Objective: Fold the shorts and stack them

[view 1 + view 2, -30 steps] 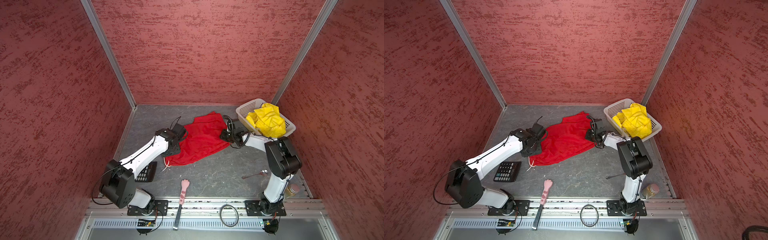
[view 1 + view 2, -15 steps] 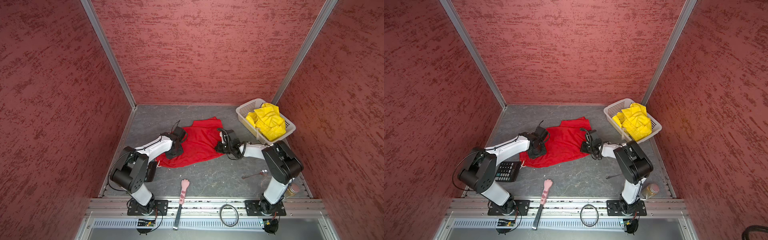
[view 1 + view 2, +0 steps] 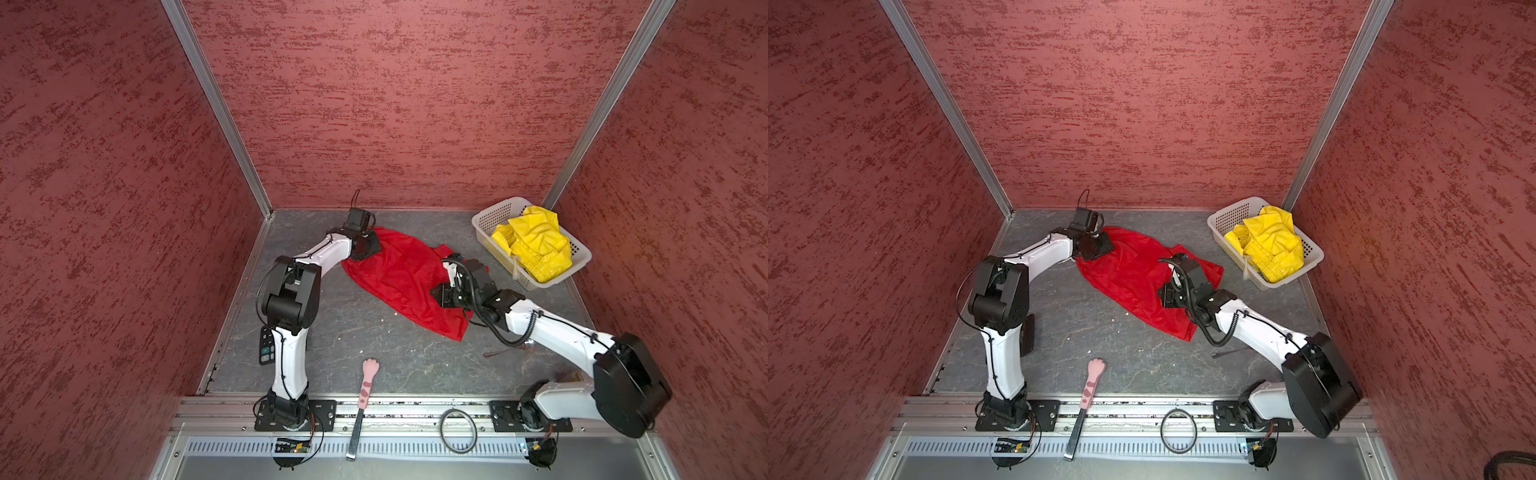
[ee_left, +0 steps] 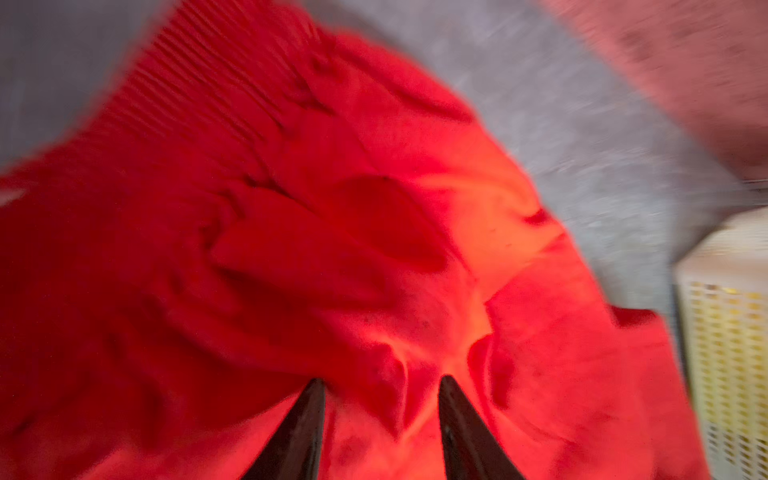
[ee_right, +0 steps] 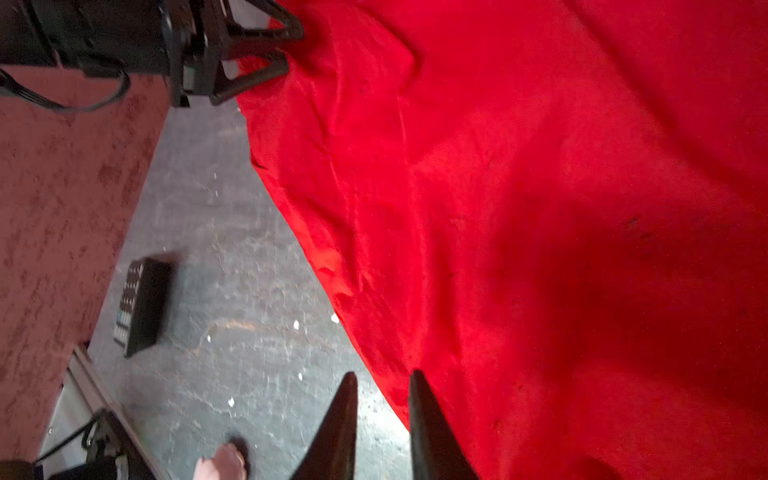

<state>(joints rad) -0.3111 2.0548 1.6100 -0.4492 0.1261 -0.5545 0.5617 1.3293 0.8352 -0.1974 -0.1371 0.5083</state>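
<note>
Clock hours here follow the top views: 12 is the far wall and 6 is the near rail.

Nearest, at 6 o'clock, a tool with a pink paw handle (image 3: 365, 386) is lying half on the gray counter (image 3: 374, 332) and half on the rail. A black keypad (image 5: 141, 307) is sitting at 8 o'clock, partly hidden behind the left arm in both top views.

The right arm is coming up from its base at 5 o'clock and bending at a big black elbow by the right wall. Its white forearm is stretching low toward 10 o'clock. The right pincer (image 3: 435, 294) is hanging over the 3 o'clock side of the red shorts (image 3: 399, 278). Its two fingers are standing a little apart with nothing held. In the right wrist view the gap is showing bare counter just beside the cloth's edge.

The red shorts are lying spread out in the middle of the counter, running from 11 o'clock down to 5 o'clock.

The left arm is rising from its base at 7 o'clock, folding at its elbow and reaching toward 1 o'clock. The left pincer (image 5: 291, 52) is tipping down onto the 11 o'clock corner of the red shorts. It is pinching a bunch of red cloth between its fingers, and creases are running out from that spot. The left wrist view is blurry.

Farthest, at 2 o'clock, a white basket (image 3: 492, 214) is sitting in the far corner. The yellow shorts (image 3: 536, 245) are lying crumpled inside it.
</note>
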